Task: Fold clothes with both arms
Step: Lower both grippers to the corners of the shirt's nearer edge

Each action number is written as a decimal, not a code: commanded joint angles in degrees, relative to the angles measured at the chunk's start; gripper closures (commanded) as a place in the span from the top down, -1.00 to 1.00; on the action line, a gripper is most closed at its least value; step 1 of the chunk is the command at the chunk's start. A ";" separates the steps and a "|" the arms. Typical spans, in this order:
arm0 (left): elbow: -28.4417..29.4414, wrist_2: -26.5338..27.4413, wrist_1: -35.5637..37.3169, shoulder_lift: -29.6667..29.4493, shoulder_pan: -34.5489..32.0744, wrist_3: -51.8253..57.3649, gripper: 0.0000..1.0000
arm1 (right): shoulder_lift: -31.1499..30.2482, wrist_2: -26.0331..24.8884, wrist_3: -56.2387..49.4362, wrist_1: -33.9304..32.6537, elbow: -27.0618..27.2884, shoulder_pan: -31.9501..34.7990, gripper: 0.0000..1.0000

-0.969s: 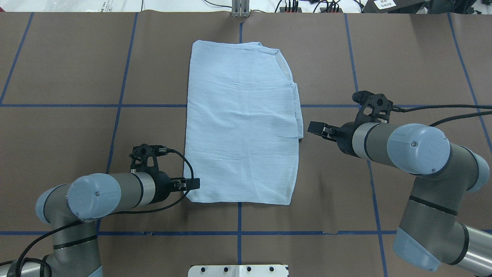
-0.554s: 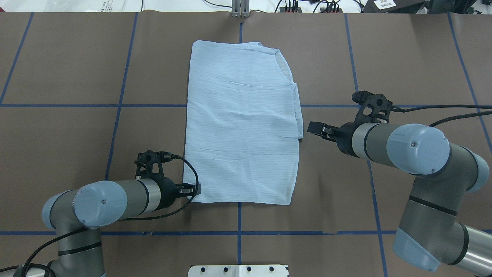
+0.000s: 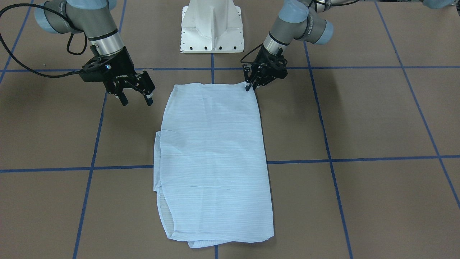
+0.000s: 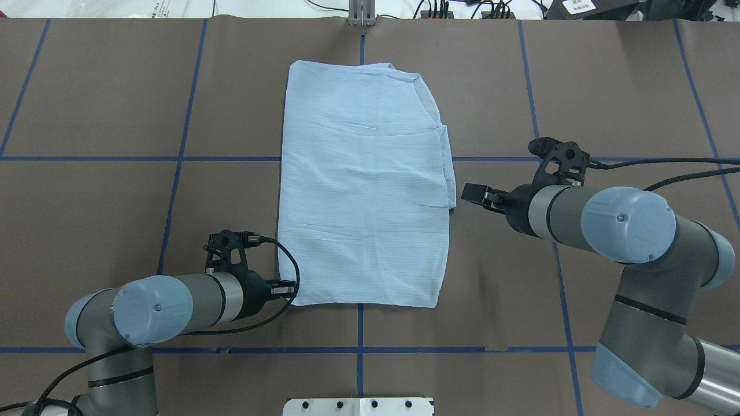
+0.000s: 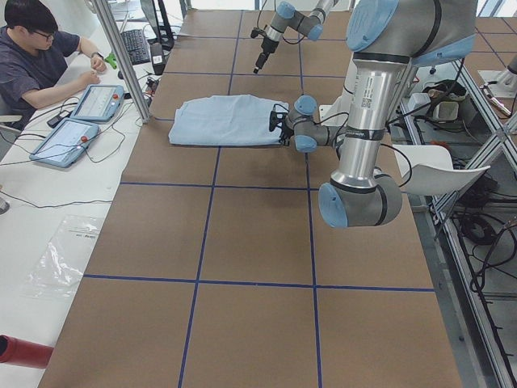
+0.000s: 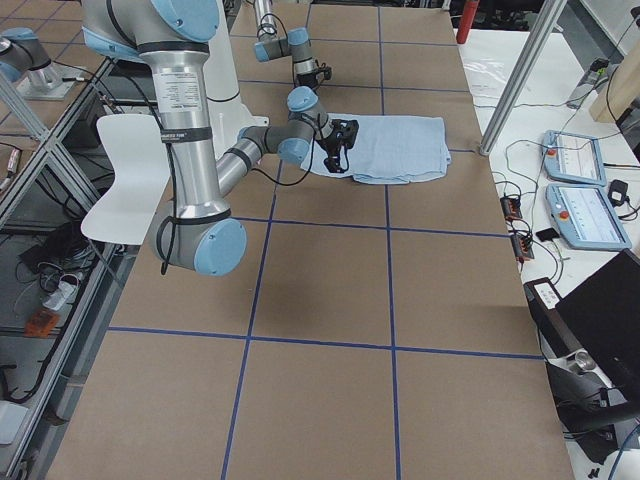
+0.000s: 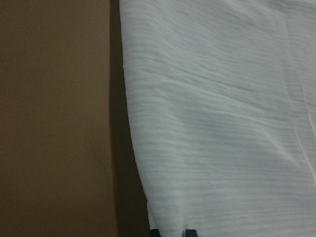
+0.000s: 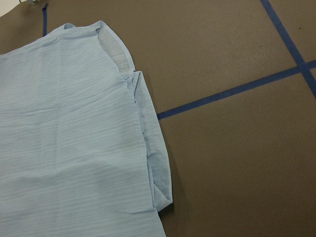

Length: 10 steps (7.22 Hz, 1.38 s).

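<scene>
- Thin light blue striped shirt [image 4: 364, 190] flat in the middle of the brown tabletop [image 4: 115, 202], already folded narrow.
- Black left claw [image 3: 248, 85] low at its near corner, likely to lift it; pinching or not, cannot tell.
- Black right claw [image 3: 136, 100] spread apart just beside the other side, holding nothing, likely waiting.

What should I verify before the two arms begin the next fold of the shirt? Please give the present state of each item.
1. Left tool at the near corner of the shirt: ok, it is at that corner.
2. Left tool's hold on the cloth: cannot tell.
3. Right tool open: ok, clearly spread.
4. Right tool at the shirt: not ok, it stands apart from the edge, over the bare table.
5. Shirt lying flat: ok, only shallow wrinkles.
</scene>
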 commanded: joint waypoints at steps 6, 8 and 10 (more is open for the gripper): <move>-0.79 0.18 -0.09 -0.14 0.03 -0.27 -1.00 | 16.39 -3.84 28.96 -25.95 -0.43 -9.97 0.60; -1.05 0.26 -0.09 -0.14 0.03 -0.27 -1.00 | 19.76 -4.46 40.16 -26.46 -5.32 -12.71 0.40; -1.14 0.26 -0.09 -0.23 0.03 -0.27 -1.00 | 19.95 -7.00 42.99 -26.28 -7.46 -15.87 0.40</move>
